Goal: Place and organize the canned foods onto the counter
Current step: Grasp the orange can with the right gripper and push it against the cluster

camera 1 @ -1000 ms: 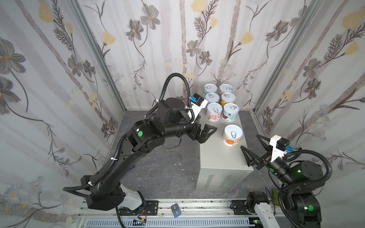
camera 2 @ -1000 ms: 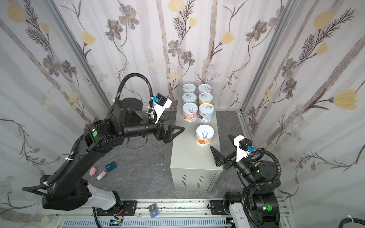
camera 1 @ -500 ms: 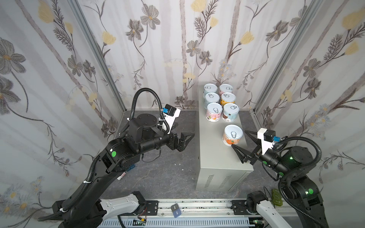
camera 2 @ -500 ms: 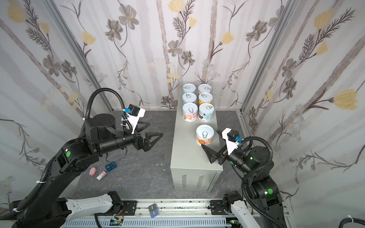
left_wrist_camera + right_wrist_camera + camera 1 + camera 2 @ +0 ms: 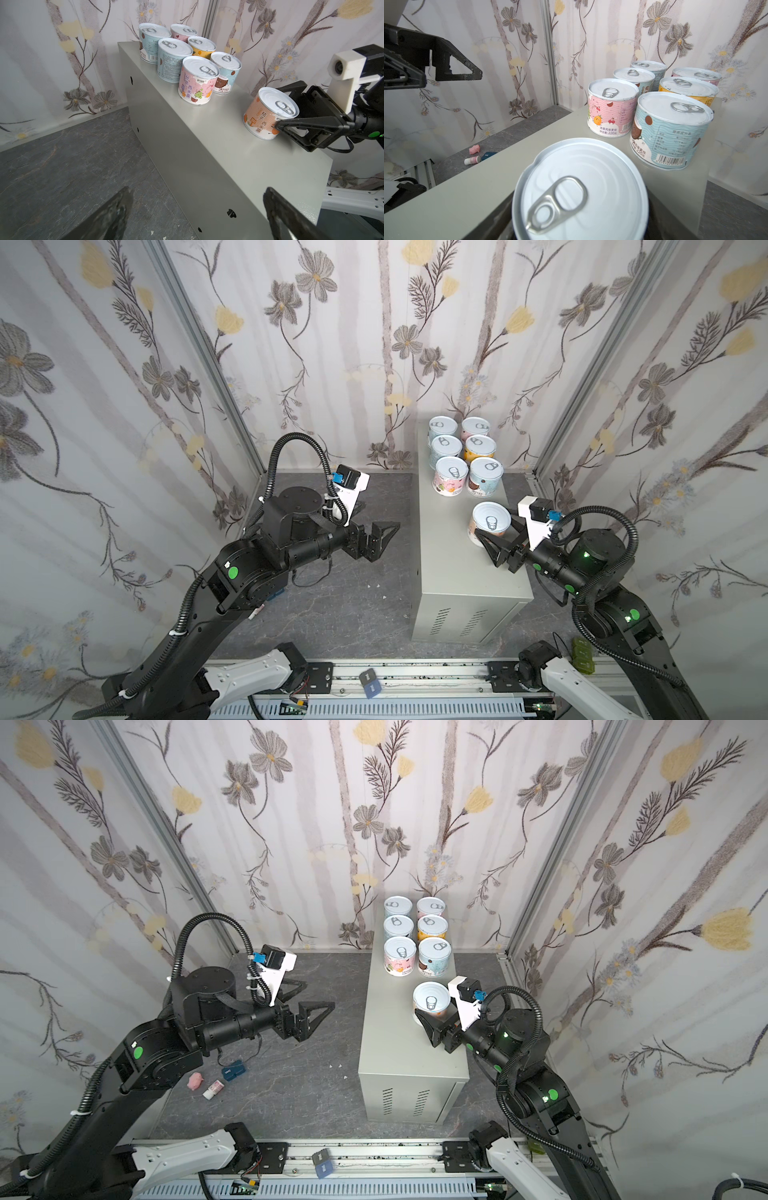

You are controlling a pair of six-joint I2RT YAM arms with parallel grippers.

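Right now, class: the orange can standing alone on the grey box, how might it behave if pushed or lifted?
The orange can probably stays rigid: metal lid, straight walls. Upright, short and wide on the flat counter, it should slide rather than tip. Its smooth label might slip in the right end effector, whose fingers flank it.

- Left arm (image 5: pixel 249 572) and right arm (image 5: pixel 598 547): black, round-jointed, marked with green dots.
- Ribbed black cable hose (image 5: pixel 296 437) at each wrist.
- White wrist camera mount (image 5: pixel 353 489), blue plug.
- Left gripper (image 5: pixel 321 994) and right gripper (image 5: pixel 277 108): black hollow-triangle fingers.
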